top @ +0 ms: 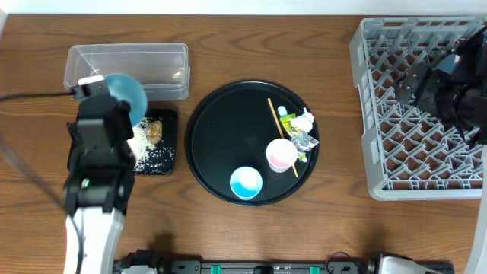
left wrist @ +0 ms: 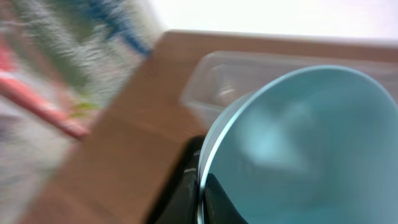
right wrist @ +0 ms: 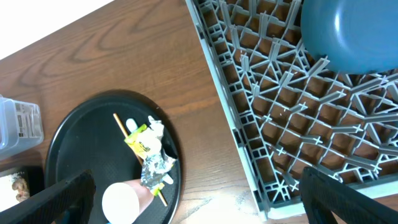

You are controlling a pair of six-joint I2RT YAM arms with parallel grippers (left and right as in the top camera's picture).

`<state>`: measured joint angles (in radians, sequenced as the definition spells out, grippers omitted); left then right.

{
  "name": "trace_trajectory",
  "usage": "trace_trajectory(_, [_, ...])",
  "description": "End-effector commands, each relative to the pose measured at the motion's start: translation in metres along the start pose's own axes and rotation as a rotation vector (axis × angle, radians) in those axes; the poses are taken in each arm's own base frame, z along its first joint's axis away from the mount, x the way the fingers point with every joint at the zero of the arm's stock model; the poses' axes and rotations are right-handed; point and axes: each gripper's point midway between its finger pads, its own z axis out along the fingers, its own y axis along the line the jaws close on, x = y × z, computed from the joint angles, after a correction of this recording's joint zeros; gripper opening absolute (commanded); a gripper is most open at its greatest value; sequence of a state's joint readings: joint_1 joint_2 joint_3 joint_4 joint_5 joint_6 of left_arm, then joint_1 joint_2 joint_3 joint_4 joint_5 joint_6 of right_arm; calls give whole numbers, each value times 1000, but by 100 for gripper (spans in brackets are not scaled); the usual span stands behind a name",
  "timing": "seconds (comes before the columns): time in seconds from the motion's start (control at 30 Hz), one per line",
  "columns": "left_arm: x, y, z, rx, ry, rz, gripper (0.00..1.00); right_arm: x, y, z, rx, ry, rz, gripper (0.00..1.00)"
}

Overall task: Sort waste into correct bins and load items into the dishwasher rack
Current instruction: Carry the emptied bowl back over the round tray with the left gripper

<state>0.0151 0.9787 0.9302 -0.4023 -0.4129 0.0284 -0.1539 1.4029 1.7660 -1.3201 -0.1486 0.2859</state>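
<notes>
Holding the dishwasher rack (top: 364,114), a wood-grain table (top: 251,46) borders a white strip (top: 190,6)

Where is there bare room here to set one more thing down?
Bare: the upper left of the round black tray, from its rim to the thin wooden stick; also the wooden table strip between that tray and the grey plastic grid rack. Crowded: the tray's right side, around the crumpled foil wrappers and small pink cup.
</notes>
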Motion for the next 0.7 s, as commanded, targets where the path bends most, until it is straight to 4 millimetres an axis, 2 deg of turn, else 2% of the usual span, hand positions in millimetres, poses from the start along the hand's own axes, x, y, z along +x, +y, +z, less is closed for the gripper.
trace_trajectory(0.0, [-20,-31,-35,271,-49,-189,6,0,-2,-4,3,-11,16,99])
trace_trajectory(0.17, [-7,-62,-72,534,28,-290,6,0,-2,-4,3,-11,16,99])
trace_trajectory(0.37, [27,-104,-99,765,268,-374,6,0,-2,-4,3,-11,16,99])
trace_trajectory(0.67, [41,-120,-116,828,360,-391,6,0,-2,-4,3,-11,16,99])
